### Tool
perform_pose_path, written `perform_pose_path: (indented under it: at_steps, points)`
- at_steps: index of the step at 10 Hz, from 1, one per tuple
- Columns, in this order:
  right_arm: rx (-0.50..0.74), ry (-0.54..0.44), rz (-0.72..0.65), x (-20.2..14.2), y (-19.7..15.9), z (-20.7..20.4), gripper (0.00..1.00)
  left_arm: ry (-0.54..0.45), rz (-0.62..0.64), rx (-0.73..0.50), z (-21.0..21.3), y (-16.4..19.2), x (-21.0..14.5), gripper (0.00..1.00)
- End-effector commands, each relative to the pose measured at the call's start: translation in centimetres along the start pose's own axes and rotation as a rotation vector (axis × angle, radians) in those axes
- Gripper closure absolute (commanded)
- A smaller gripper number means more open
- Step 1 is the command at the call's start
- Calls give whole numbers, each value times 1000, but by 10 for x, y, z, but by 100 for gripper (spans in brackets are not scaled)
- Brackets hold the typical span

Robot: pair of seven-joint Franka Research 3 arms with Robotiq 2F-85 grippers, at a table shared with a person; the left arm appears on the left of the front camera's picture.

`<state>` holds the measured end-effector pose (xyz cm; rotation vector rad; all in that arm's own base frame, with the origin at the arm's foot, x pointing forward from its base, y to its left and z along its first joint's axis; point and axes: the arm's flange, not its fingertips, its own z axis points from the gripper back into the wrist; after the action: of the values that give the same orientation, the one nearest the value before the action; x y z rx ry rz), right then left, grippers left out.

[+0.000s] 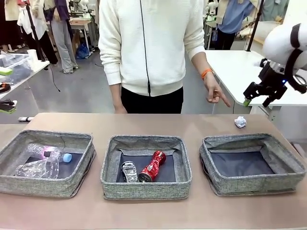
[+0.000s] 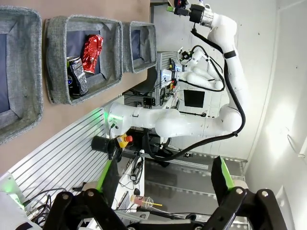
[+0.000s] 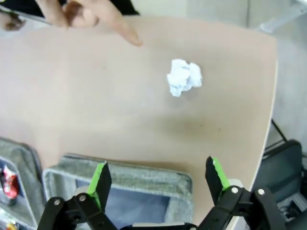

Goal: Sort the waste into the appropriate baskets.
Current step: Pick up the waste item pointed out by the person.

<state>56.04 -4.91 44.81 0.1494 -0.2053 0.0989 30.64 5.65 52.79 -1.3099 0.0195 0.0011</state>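
My right claw hangs in the air with its green-padded fingers spread wide and nothing between them. The white paper ball lies ahead of my fingertips and below them, on the bare tabletop, a little toward my right-hand finger as my wrist camera sees it. Between me and the ball sits the far wall of the right basket, directly under my claw; the ball rests just beyond that wall, apart from it. The ball is a rough lump with no clear long axis, so I judge any roll of the wrist would serve for the pinch.

The person's hand points a finger toward the ball from the far side, near it but not touching.

My left claw is also spread and empty, turned away from the table, well apart from the ball. So my right claw is plainly the nearer one. The move, as I judge it, is forward past the basket wall and down.
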Motion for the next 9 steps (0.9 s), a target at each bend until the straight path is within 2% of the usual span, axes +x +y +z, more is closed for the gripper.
perform_pose_path:
  at_steps: [1, 2, 4, 5, 6, 7, 9]
  points:
    - [-31, -23, 4, -16, 5, 25, 0, 2, 7, -12, -1, -7, -1, 0]
    - [0, 0, 0, 0, 0, 0, 0, 2, 7, -12, -1, -7, -1, 0]
    - [31, -17, 149, 22, -23, -13, 0, 2, 7, -12, -1, -7, -1, 0]
    - [62, -17, 268, 31, -34, -24, 0, 2, 7, -12, -1, -7, -1, 0]
    - [69, -41, 292, 38, -50, -33, 0, 2, 7, -12, -1, -7, -1, 0]
    - [129, -57, 322, 44, -66, -44, 0, 2, 7, -12, -1, -7, -1, 0]
    - [179, -44, 309, 53, -81, -68, 0, 2, 7, -12, -1, -7, -1, 0]
